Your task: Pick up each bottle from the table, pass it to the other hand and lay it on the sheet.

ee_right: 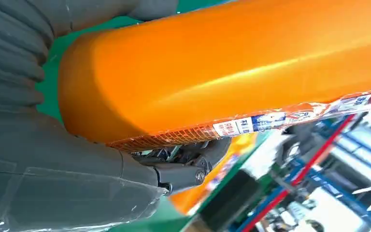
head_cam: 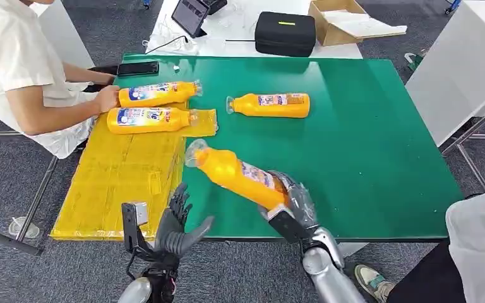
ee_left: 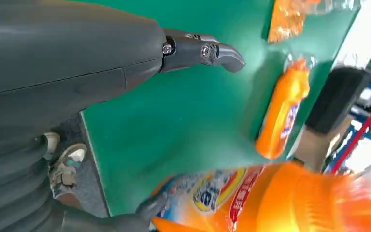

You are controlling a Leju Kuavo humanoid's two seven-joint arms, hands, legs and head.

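Note:
My right hand (head_cam: 290, 201) grips the base of an orange bottle (head_cam: 237, 173), held tilted above the green table (head_cam: 366, 145) with its clear cap pointing toward the yellow sheet (head_cam: 117, 180). The same bottle (ee_right: 232, 67) fills the right wrist view, with my fingers (ee_right: 183, 169) wrapped under it. My left hand (head_cam: 180, 226) hovers open at the table's near edge, fingers spread, just left of and below the held bottle (ee_left: 270, 203). Two bottles (head_cam: 158, 94) (head_cam: 151, 119) lie on the sheet's far end. Another bottle (head_cam: 270, 105) (ee_left: 281, 113) lies on the table.
A person in white sits at the left, one hand (head_cam: 107, 98) touching the farthest bottle on the sheet. Another person's leg (head_cam: 473, 252) stands at the right near corner. A black case (head_cam: 284, 33), a tablet (head_cam: 189, 15) and a cardboard box (head_cam: 341, 22) sit beyond the table.

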